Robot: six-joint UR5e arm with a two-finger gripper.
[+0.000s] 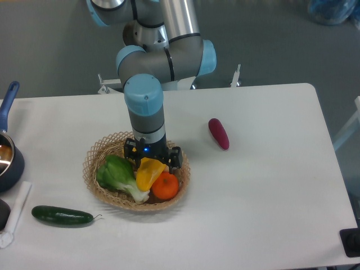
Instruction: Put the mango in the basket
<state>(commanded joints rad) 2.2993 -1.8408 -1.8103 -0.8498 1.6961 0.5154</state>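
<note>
White tabletop (259, 185) held a wicker basket (93, 169) with leafy greens (116, 173) and an orange (165, 186) inside. Over it the gripper (149, 162) hung low, right against the mango (147, 173), which sat in the basket; whether its fingers gripped or had let go, I couldn't tell. A cucumber (62, 215) lay nearby.

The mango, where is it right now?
The mango is inside the basket at centre-left of the table, directly under the gripper, between the leafy green vegetable and the orange.
</note>
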